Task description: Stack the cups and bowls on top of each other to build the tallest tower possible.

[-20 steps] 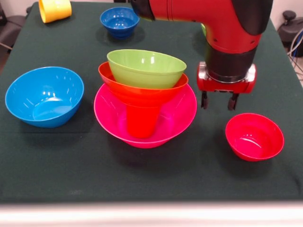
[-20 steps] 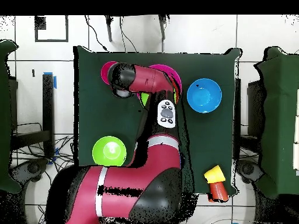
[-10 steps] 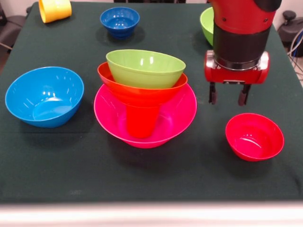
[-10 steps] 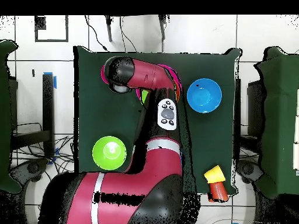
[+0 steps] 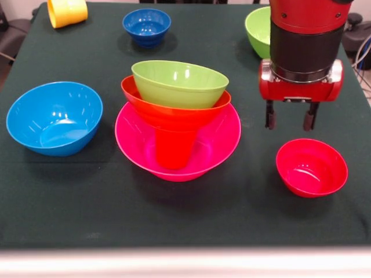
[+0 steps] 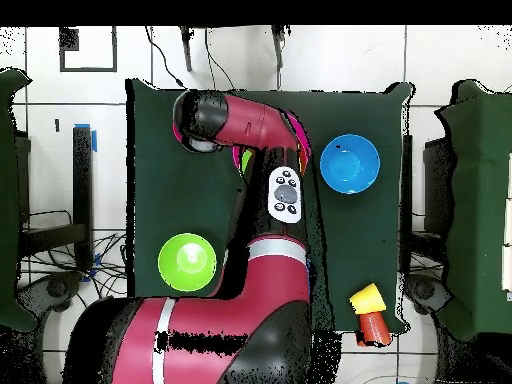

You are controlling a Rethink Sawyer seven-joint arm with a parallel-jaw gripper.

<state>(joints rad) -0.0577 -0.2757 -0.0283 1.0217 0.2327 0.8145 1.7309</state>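
Gripper: the gripper [image 5: 289, 119] hangs from the red and black arm [image 5: 302, 35], pointed straight down. Its two dark fingers [image 5: 270, 116] stand apart with a clear gap between them, and nothing is held. It hovers above the table, just behind the small red bowl [image 5: 311, 167] as seen from the front, and to the right of the tower.

Tower: the tower sits near the middle of the table [image 5: 191, 220]. The large pink bowl [image 5: 217, 142] is the base. A red cup [image 5: 174, 148] stands inside it, mouth up as far as can be told. An orange bowl [image 5: 174, 114] rests on the cup, and a lime green bowl [image 5: 178, 83] is nested in the orange one, tilted a little.

Small red bowl: upright and empty on the cloth, front right, well apart from the tower.

Light blue bowl: the light blue bowl [image 5: 54, 117] sits upright at front left, near the pink bowl but not touching it.

Small dark blue bowl: the small dark blue bowl [image 5: 146, 25] is upright at the far side, behind the tower.

Second lime green bowl: the second lime green bowl [image 5: 258, 30] is at the far right, partly hidden by the arm; from overhead it [image 6: 187, 262] shows whole.

Yellow cup: the yellow cup [image 5: 67, 11] lies on its side at the far left corner.

Overhead corner: a second red cup [image 6: 374, 326] lies just beside the yellow one [image 6: 367, 298]; whether they touch cannot be told.
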